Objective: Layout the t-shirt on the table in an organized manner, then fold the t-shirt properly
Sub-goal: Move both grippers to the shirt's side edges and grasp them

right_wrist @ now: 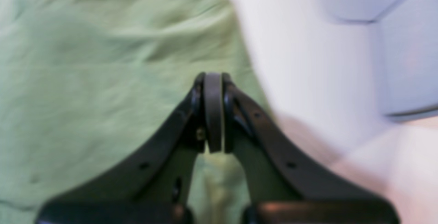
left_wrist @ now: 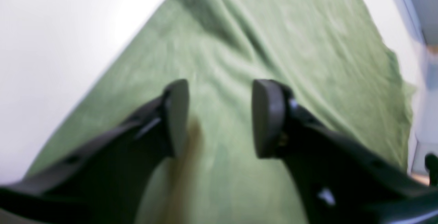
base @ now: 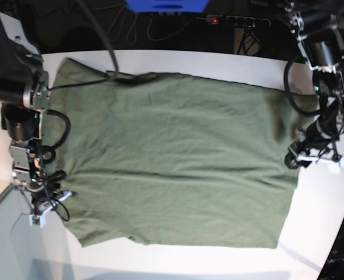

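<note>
Lying spread flat across the smooth matte white bench [base: 312,227], the plain olive-green soft cotton t-shirt [base: 178,157] runs its long axis left to right in the base view, one straight edge at that view's right and a narrower, uneven end with a short sleeve at its left (the collar cannot be made out, so which end is the neck I cannot tell for sure). Shallow creases run along the cloth. The black left claw [left_wrist: 220,117] stands above the green fabric with its two pads clearly apart, a wide gap of bare cloth showing between them and nothing held; in the base view this arm sits at the shirt's right edge. The black right claw [right_wrist: 213,112] has its pads pressed flat together with nothing visible between them, hovering over the shirt's edge where green cloth meets white bench; whether it touches the fabric is too blurred to judge.
</note>
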